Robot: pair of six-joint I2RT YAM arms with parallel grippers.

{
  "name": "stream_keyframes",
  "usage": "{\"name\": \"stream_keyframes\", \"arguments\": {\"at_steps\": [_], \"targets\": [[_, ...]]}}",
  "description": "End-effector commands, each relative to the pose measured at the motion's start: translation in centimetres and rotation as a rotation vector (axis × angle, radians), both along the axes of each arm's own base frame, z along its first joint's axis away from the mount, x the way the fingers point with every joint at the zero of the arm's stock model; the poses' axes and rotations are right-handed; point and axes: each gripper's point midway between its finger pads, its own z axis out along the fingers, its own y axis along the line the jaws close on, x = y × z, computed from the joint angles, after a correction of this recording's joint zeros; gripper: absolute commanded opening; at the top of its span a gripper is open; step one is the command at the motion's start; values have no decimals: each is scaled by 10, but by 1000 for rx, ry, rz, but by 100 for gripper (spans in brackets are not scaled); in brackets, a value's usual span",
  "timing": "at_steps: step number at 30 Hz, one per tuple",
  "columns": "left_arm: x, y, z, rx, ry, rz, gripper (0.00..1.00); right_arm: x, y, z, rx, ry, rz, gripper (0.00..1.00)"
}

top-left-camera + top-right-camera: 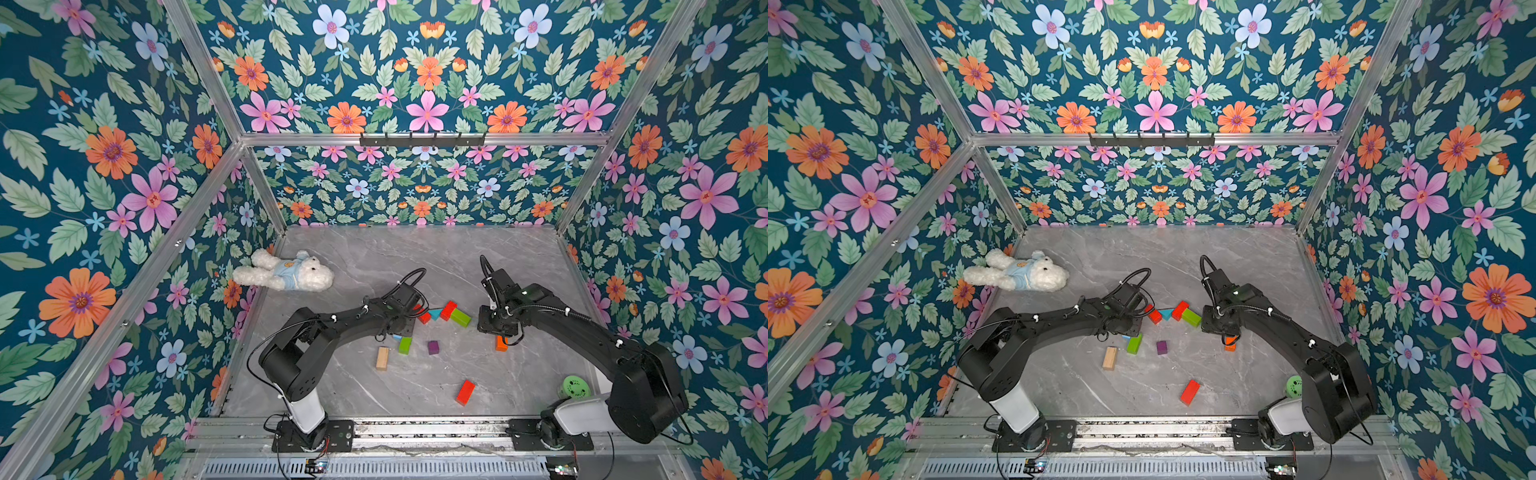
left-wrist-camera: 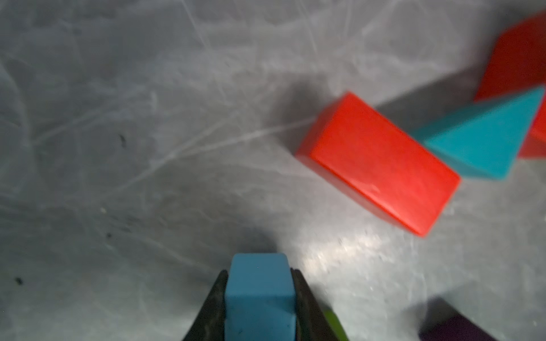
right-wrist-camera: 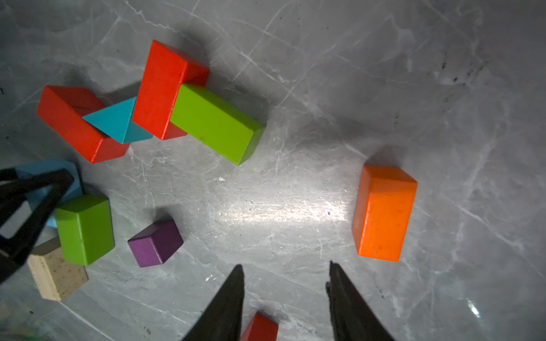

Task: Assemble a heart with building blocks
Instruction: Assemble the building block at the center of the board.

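The heart is only begun, near the middle of the grey marbled table between the two arms. A teal triangle sits wedged between two red bars, touching the first red bar on one side and the second red bar on the other. A green bar butts against the second red bar on the side away from the triangle.

Just beside this cluster, the left gripper has its fingers clamped on the two sides of a light blue block. The wrist view is blurred, so I cannot tell whether that block rests on the table or is lifted.

Close to it lie a short green block, a purple cube and a natural-wood block, each apart from the heart.

The right gripper hangs over bare table with its fingers apart and nothing between them. An orange block lies just beside it.

A loose red bar lies nearer the arm bases, well apart from the rest.

A white plush bear lies by the left wall. A green round perforated object sits beside the right arm's base.
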Motion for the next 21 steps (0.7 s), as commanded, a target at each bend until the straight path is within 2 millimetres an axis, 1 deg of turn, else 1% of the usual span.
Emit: {"name": "stream_keyframes", "arguments": {"at_steps": [1, 3, 4, 6, 8, 10, 11, 14, 16, 19, 21], "targets": [[-7, -1, -1, -8, 0, -18, 23, -1, 0, 1, 8, 2, -1, 47], [-5, 5, -1, 22, -12, -3, 47, -1, 0, 1, 8, 5, 1, 47], [-4, 5, 0, 27, -14, -2, 51, -1, 0, 1, 7, 6, 3, 47], [-5, 3, 2, 27, -9, -19, 49, -3, -1, 2, 4, 5, 5, 47], [-5, 3, 4, 43, -2, -33, 38, -4, -3, 4, 1, 0, 2, 47], [-5, 4, 4, 64, 1, -55, 31, -5, -4, 4, 1, -4, 2, 47], [-5, 4, 4, 73, -2, -66, 23, -6, -5, 4, 0, -5, 0, 47], [0, 1, 6, 101, -19, -115, 5, -7, -6, 1, 5, -7, -7, 47], [5, -4, 6, 118, -27, -161, 0, -6, -6, 0, 11, -4, -13, 46], [10, -9, 1, 151, -28, -217, 1, -6, -6, 1, 13, -8, -12, 46], [10, -8, -3, 173, -21, -233, 22, -6, -6, 1, 14, -9, -14, 46]]}}
